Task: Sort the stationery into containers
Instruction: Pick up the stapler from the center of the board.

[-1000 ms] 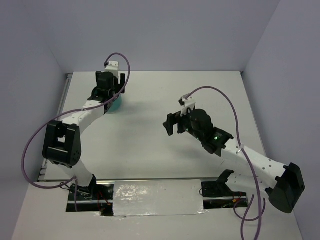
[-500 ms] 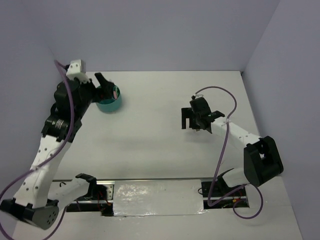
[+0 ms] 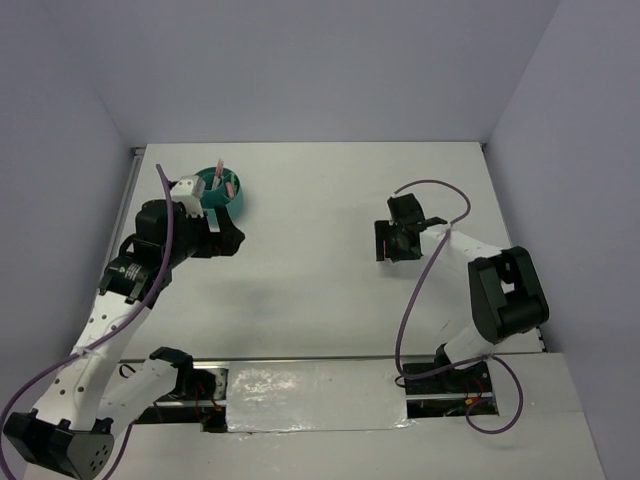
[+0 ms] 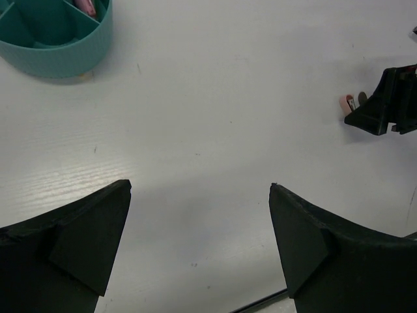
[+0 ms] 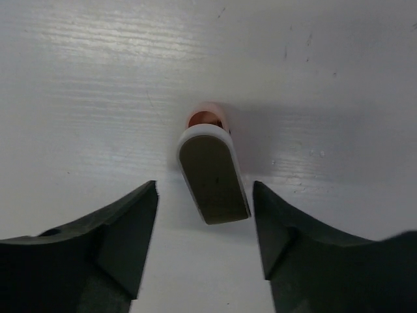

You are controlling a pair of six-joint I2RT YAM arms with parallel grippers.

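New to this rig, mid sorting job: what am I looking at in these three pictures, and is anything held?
Two robot arms on a white table. One picture looks down from above; the other two come from a camera on each wrist, its own dark fingers at the bottom. The left gripper is open over the table, the teal organizer nearby holding a pink item. The right gripper stands open astride a small brownish white-edged block, a pink piece just behind it. Nothing is held.

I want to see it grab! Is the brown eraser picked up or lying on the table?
Lying on the table. The brown eraser rests between the right tool's open fingers, with bare table showing on both sides.
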